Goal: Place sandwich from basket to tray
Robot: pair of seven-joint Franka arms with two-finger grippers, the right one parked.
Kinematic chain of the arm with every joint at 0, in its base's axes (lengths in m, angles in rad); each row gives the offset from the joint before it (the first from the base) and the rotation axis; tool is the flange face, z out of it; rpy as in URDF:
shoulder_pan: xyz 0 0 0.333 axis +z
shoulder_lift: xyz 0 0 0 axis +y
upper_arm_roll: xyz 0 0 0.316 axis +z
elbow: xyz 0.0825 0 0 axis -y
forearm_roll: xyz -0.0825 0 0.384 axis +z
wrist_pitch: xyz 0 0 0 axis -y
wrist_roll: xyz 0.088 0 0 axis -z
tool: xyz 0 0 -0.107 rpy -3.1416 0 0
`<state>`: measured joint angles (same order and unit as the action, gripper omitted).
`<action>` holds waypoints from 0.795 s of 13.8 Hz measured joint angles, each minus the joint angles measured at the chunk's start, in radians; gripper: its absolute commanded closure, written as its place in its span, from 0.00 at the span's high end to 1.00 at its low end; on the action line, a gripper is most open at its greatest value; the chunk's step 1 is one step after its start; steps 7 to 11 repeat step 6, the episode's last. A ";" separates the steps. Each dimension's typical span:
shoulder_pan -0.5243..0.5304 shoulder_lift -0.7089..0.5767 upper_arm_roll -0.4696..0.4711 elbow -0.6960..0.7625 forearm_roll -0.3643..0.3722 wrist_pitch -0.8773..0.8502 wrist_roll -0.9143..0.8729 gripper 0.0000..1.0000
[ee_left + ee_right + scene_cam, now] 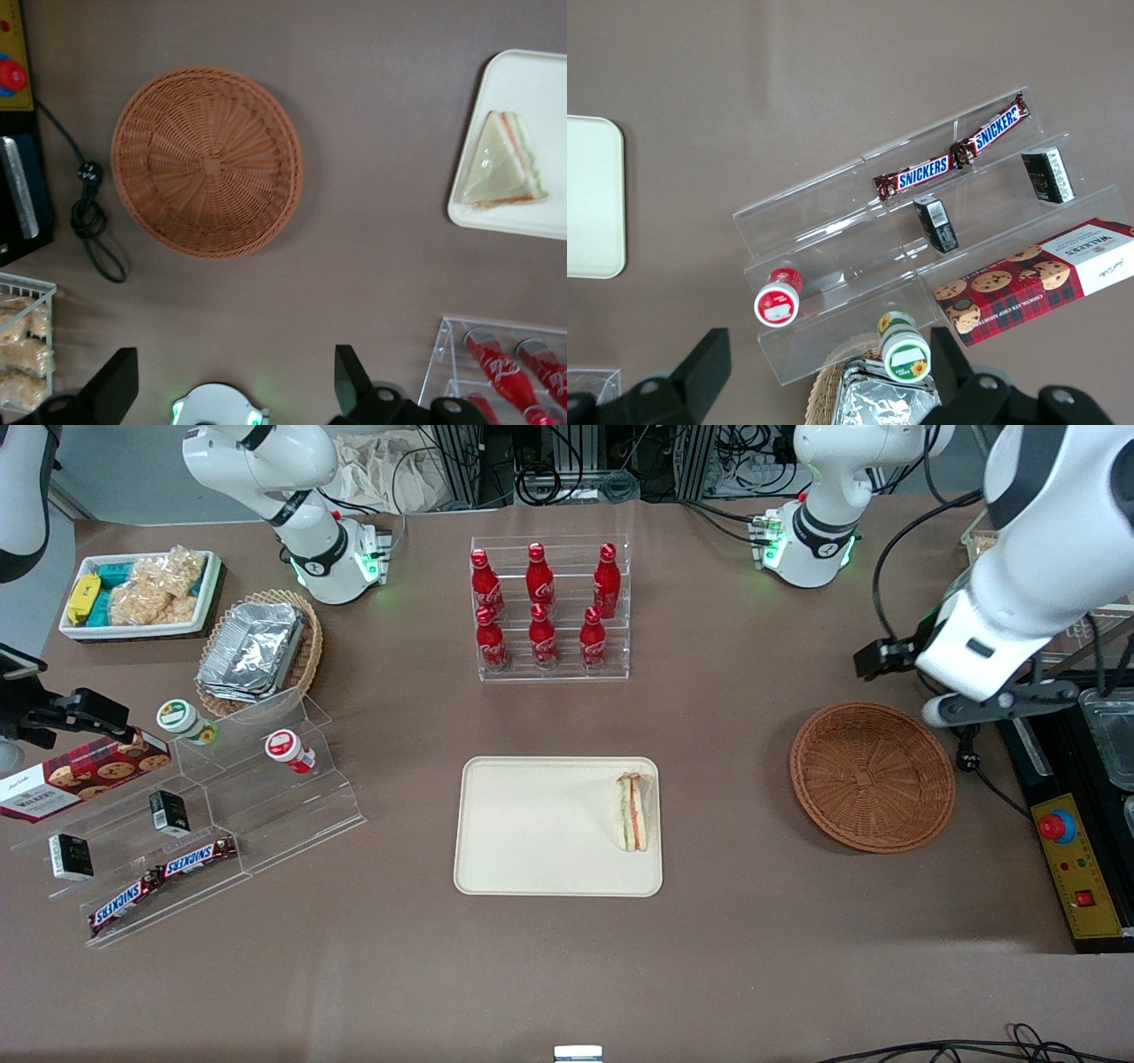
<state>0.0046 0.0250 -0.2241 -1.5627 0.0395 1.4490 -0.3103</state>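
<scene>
The sandwich (633,812) (505,164), a pale wedge with orange and green layers, lies on the cream tray (540,828) (532,80), close to the tray's short edge that faces the basket. The reddish-brown wicker basket (873,777) (208,164) is empty and sits beside the tray, toward the working arm's end of the table. My left gripper (884,657) (232,376) hangs high above the table, farther from the front camera than the basket. It is open with nothing between its fingers.
A clear rack of red cola bottles (549,607) (509,367) stands farther back than the tray. A stepped acrylic shelf with snack bars (204,815), a tan basket of foil trays (257,651) and a white snack bin (142,593) are toward the parked arm's end. A control box (1067,864) and a black cable (89,217) lie beside the basket.
</scene>
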 measured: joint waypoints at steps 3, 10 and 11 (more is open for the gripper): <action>-0.010 -0.092 0.027 -0.085 -0.006 0.000 0.050 0.99; -0.017 -0.099 0.027 -0.095 -0.007 0.011 0.050 0.99; -0.017 -0.099 0.027 -0.095 -0.007 0.011 0.050 0.99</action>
